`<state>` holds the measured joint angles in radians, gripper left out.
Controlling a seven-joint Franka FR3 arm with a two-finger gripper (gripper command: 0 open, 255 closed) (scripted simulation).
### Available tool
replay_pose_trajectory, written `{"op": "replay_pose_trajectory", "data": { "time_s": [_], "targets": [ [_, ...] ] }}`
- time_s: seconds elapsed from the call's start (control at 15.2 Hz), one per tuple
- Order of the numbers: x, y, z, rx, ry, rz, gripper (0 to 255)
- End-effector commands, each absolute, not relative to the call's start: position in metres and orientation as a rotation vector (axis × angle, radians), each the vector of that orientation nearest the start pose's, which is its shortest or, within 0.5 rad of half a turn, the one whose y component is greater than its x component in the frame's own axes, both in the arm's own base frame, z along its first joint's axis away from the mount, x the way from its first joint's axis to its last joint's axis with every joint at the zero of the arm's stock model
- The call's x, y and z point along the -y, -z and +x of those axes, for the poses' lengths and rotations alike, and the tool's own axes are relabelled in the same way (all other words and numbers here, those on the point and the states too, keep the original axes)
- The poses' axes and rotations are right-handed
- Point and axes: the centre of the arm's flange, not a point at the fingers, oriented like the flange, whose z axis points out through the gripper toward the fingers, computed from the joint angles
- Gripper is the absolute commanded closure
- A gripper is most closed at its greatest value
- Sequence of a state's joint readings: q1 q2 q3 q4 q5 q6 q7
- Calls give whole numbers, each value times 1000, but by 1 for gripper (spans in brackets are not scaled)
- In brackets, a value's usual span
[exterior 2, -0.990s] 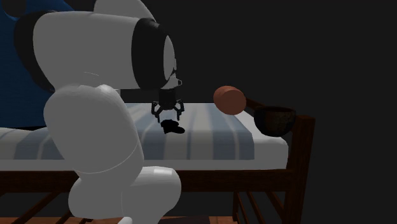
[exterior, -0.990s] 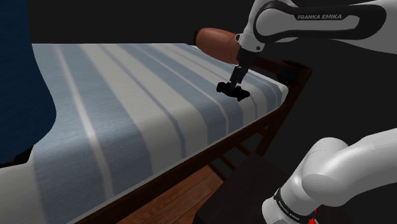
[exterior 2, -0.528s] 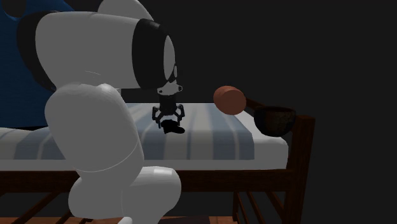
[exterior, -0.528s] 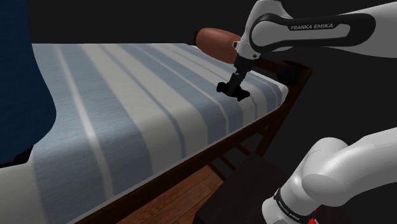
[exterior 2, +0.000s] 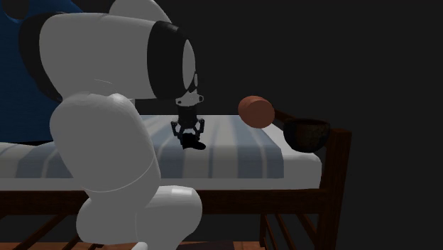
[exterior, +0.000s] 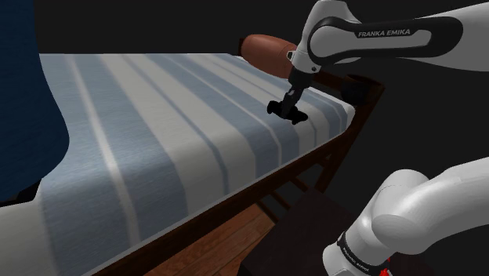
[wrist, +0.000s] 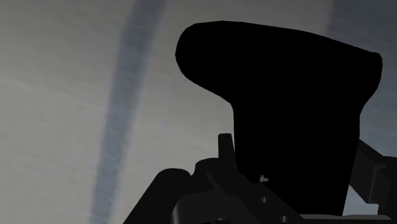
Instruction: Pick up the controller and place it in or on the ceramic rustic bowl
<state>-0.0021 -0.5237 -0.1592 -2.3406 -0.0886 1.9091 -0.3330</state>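
Observation:
The black controller (exterior: 292, 115) lies on the striped mattress (exterior: 157, 118) near its far corner. My black gripper (exterior: 287, 108) comes down on it from above and is shut on it, with the controller (exterior 2: 192, 143) still resting on the bedding. In the wrist view the controller (wrist: 286, 108) is a broad black shape clasped between the fingers. The dark brown bowl (exterior 2: 307, 133) sits at the bed's corner, by the wooden post, towards the second exterior view's right of the gripper (exterior 2: 188, 133).
A brown cylinder-shaped cushion (exterior 2: 255, 111) lies between the controller and the bowl. The wooden bed frame (exterior: 345, 145) edges the mattress. A dark blue mass (exterior: 27, 94) stands at the shoulder view's left. The arm's white links (exterior 2: 106, 128) block much of the second exterior view.
The gripper came down a little onto the controller, then its fingers closed from wide apart to clasping it. The controller has not left the mattress.

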Motion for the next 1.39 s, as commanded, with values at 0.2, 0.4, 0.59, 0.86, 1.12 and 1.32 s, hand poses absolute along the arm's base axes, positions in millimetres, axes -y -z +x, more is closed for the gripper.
{"op": "replay_pose_trajectory", "data": {
  "time_s": [0.2,0.4,0.59,0.86,1.12,1.32],
  "targets": [
    [78,-532,398,341,130,-3146,255],
    [78,-532,398,341,130,-3146,255],
    [78,-543,398,341,130,-3146,255],
    [78,-564,398,341,130,-3146,255],
    [78,-585,398,341,130,-3146,255],
    [78,-601,398,341,130,-3146,255]
  ]
}}
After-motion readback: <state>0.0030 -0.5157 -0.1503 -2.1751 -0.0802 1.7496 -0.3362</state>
